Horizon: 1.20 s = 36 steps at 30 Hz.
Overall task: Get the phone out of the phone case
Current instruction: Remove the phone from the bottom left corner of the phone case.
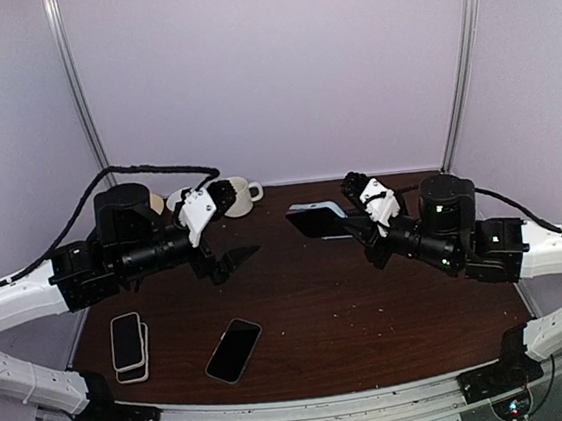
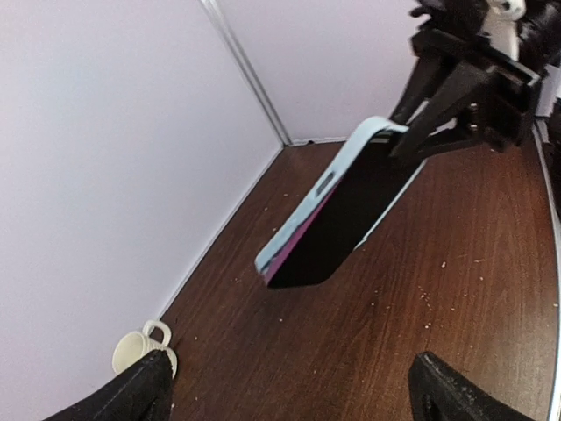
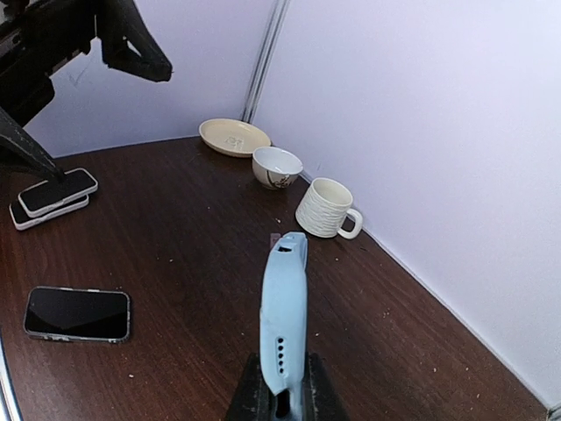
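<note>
Top external: right gripper is clamping one cased phone, left gripper is gaping wide; one loose phone, one two-phone stack.

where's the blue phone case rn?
Top view, right of centre: the blue phone case is held above the table in the right gripper, opposite the open left gripper.

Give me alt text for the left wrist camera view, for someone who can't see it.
The right gripper holds a phone in a light blue case by one end, tilted above a dark wood table. The left gripper is open, its fingertips wide apart at the bottom edge, and a cream mug sits by the wall.
</note>
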Each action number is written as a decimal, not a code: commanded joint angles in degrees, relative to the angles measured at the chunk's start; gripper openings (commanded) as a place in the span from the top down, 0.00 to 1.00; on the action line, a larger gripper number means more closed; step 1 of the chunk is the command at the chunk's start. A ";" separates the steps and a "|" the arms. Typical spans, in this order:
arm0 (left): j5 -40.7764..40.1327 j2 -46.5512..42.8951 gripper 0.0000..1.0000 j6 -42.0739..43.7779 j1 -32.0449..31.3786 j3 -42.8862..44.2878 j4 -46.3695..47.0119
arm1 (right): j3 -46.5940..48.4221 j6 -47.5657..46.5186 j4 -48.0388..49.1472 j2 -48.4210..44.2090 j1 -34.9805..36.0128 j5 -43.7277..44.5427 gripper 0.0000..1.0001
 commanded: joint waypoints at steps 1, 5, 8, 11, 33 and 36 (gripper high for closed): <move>4.86 -1.32 0.02 -13.10 7.21 0.95 1.63 | 5.15 10.08 2.04 -2.76 -2.45 3.85 1.00; 17.49 -0.88 0.02 -16.38 13.08 1.20 1.87 | 9.00 14.71 -3.10 -3.28 -4.60 1.36 1.00; 21.95 1.00 0.03 -19.12 14.91 2.84 1.10 | 9.83 18.09 -3.59 -4.07 -5.61 -1.42 1.00; 26.06 2.97 0.03 -21.68 16.56 4.31 1.26 | 9.82 21.74 -2.51 -5.29 -6.14 -1.83 1.00; 42.35 17.13 0.54 -75.02 24.14 8.10 27.89 | 13.32 60.18 -1.52 -6.89 -7.08 3.12 1.00; 40.89 17.70 0.55 -80.53 24.09 7.13 29.47 | 13.24 61.79 -0.85 -6.43 -7.06 3.19 1.00</move>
